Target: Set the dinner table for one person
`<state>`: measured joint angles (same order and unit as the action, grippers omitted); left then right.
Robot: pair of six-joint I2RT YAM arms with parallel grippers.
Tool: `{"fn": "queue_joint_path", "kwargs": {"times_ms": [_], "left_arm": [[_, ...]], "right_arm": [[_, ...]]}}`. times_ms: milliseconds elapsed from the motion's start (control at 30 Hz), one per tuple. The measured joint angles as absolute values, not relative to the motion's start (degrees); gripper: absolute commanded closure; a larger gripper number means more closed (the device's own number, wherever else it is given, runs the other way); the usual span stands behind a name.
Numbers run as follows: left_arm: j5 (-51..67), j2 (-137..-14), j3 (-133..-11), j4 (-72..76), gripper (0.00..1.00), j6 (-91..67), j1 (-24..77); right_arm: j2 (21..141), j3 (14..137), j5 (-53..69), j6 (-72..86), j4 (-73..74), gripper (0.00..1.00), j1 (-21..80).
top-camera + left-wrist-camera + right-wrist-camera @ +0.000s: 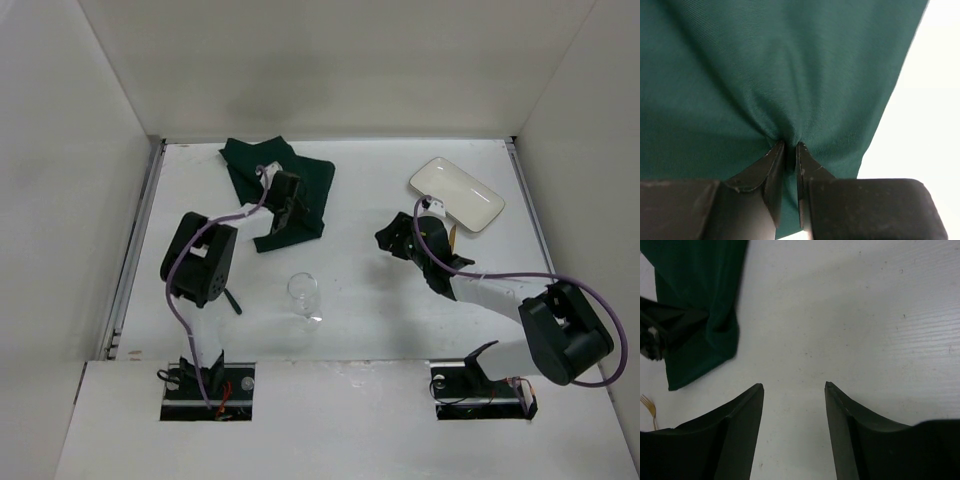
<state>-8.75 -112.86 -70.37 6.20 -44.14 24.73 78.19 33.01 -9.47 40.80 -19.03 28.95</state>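
Left gripper [788, 146]: fingers closed on a pinched fold of the dark green placemat [740, 75].
Placemat: found crumpled at the far left-centre of the dinner table [370, 190].
Right gripper [792, 386]: jaws held wide, nothing gripped; bare table seen below.
Dinner table: large white surface, walled on three sides.
Glass [303, 297]: clear, placed near front centre, apart from the placemat.
Plate [456, 193]: white, located far right.

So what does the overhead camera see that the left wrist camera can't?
Only the overhead view shows the clear glass and the white plate, standing apart from each other. Only the left wrist view shows the left fingers pinched shut on a puckered fold of fabric. Both show the green cloth and the white dinner table beneath it.
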Motion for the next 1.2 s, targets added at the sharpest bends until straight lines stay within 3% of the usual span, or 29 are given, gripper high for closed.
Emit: {"fn": "queue_joint_path", "kwargs": {"times_ms": [133, 367, 633, 1200], "left_arm": [[-6.79, -105.27, -61.17, 6.07, 0.71, -41.76, 23.92], [-6.87, -92.40, -49.87, 6.26, 0.59, -41.12, 22.31], [-10.87, -71.92, -33.50, 8.32, 0.56, -48.49, 15.68], [-11.40, -70.24, -20.12, 16.23, 0.53, -62.59, 9.63]], "right_arm": [[78.78, 33.06, -9.15, 40.82, -19.84, 0.34, 28.95], [82.17, 33.76, -8.34, 40.80, -20.64, 0.31, 28.95], [85.80, 39.13, -7.05, 43.62, -20.53, 0.31, 28.95], [118.15, 77.06, -2.28, 58.04, -9.39, 0.40, 27.20]]}}
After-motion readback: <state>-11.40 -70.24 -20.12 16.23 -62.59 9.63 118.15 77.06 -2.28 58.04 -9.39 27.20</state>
